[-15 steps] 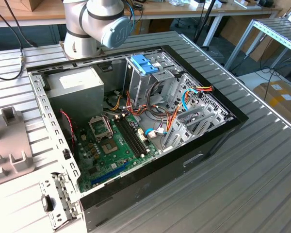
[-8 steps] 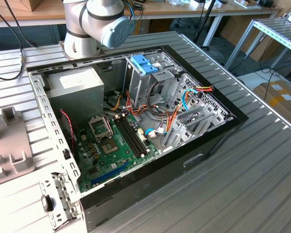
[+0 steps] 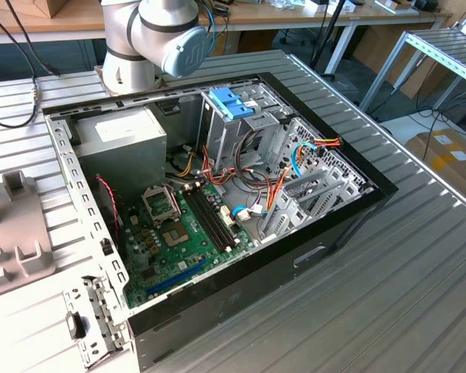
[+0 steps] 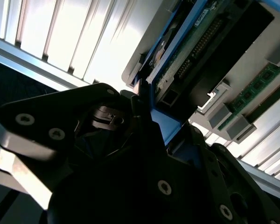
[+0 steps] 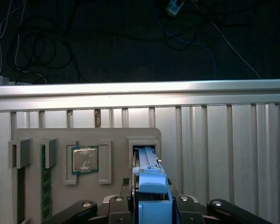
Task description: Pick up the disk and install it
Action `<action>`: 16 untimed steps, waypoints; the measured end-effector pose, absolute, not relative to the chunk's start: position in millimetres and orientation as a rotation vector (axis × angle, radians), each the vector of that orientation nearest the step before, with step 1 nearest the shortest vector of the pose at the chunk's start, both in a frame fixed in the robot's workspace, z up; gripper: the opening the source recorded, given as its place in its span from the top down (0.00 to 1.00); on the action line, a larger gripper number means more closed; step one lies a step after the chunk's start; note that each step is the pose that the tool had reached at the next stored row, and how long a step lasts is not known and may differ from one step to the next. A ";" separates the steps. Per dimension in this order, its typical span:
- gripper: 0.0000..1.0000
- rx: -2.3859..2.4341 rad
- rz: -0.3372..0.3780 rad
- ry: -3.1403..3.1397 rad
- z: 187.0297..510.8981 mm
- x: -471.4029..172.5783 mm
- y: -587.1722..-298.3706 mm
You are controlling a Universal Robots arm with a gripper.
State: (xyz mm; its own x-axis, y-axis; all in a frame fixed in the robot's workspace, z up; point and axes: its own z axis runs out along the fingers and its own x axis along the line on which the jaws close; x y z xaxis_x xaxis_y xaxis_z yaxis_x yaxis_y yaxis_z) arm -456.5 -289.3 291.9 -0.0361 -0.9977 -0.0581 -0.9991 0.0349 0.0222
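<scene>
1. In the exterior view we see the arm (image 3: 163,35) rising from the desk (image 3: 419,295) by the edge beside the power-supply end of an open computer case (image 3: 334,233). The case lies mid-desk and holds 1 grey power supply (image 3: 124,136), 1 green motherboard (image 3: 188,233) and 1 pale blue latch (image 3: 231,101) on its drive cage. A grey fixture tray (image 3: 8,233) lies at the desk's edge on the exterior view's left.

2. In the first wrist view we find the disk (image 5: 147,158) standing on edge in a slot of the fixture tray, near the desk's railed edge. The fingers (image 5: 129,198) are closed on its blue carrier tab from both sides. A processor chip (image 5: 85,159) and a memory stick (image 5: 45,182) sit in other pockets.

3. In the second wrist view the black fingers (image 4: 135,112) clamp the blue carrier, and the disk (image 4: 196,46) shows its green circuit-board face while seated in the tray.
</scene>
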 end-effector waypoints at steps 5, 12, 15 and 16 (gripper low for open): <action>0.63 -2.161 0.091 2.239 296.0 -456.5 -289.3; 0.63 -2.158 0.097 2.236 301.4 -456.5 -289.3; 0.63 -2.156 0.101 2.234 304.7 -456.5 -289.3; 0.63 -2.156 0.102 2.234 305.7 -456.5 -289.3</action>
State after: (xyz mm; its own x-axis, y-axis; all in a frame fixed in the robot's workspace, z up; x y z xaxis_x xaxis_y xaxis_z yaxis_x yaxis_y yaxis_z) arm -456.5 -289.3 305.7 -0.0362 -0.9968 -0.0710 -0.9991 0.0346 0.0225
